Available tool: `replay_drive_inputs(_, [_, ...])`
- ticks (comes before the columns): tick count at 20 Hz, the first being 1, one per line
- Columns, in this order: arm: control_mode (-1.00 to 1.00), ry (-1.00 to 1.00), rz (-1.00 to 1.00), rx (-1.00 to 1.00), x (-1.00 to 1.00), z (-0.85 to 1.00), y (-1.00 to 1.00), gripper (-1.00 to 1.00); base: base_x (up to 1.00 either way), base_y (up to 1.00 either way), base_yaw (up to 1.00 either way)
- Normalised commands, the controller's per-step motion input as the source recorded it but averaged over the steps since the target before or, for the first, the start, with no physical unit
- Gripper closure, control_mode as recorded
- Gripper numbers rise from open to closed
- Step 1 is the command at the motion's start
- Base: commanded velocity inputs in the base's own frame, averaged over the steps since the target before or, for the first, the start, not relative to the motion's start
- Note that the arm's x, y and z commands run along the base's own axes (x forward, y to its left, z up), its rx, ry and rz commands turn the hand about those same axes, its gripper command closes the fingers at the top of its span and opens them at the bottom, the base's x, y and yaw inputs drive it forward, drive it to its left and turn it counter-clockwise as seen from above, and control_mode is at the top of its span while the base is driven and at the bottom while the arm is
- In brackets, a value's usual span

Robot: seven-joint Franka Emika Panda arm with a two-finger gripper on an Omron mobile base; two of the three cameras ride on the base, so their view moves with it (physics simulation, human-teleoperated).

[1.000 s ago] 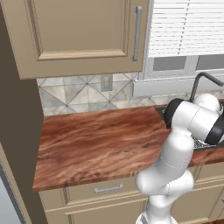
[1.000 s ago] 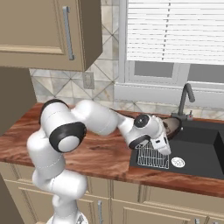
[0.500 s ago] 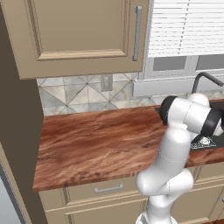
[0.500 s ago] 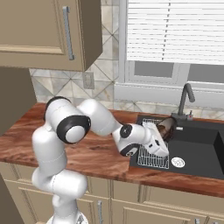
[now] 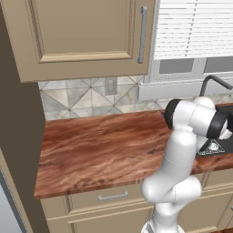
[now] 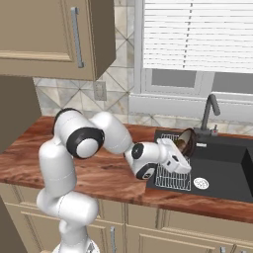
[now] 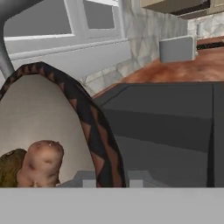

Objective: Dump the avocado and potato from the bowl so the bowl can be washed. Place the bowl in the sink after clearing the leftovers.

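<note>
Wooden counter (image 5: 100,145) borders the sink (image 6: 225,165), where wire rack (image 6: 173,173) and faucet (image 6: 210,111) crowd the tilted bowl (image 6: 185,142). One potato (image 7: 41,164) and one avocado (image 7: 11,168) sit inside. The gripper (image 7: 111,181) grips its rim.

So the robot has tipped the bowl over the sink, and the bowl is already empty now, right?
Not empty. The hand view shows the potato and the avocado inside the bowl. The bowl is indeed tipped over the sink.

arm: swings lower over the counter | bowl (image 6: 186,142): now tipped on edge above the sink's (image 6: 222,168) left end
</note>
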Motion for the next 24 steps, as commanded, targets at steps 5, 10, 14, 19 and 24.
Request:
replay_drive_inputs(5, [-1.00, 0.00, 0.00, -0.26, -0.27, -0.02, -0.25, 1.00, 0.00, 0.00, 0.00])
replay_drive_inputs(10, [-1.00, 0.02, 0.00, -0.29, -0.04, -0.11, 0.17, 1.00, 0.00, 0.00, 0.00])
replay_drive_inputs(14, [-1.00, 0.15, 0.01, -0.48, -0.01, -0.56, 0.56, 1.00, 0.00, 0.00, 0.00])
replay_drive_inputs(19, [-1.00, 0.08, 0.01, -0.23, 0.00, -0.24, 0.18, 1.00, 0.00, 0.00, 0.00])
replay_drive_inputs(24, [-1.00, 0.07, 0.01, -0.37, -0.02, -0.35, 0.25, 1.00, 0.00, 0.00, 0.00])
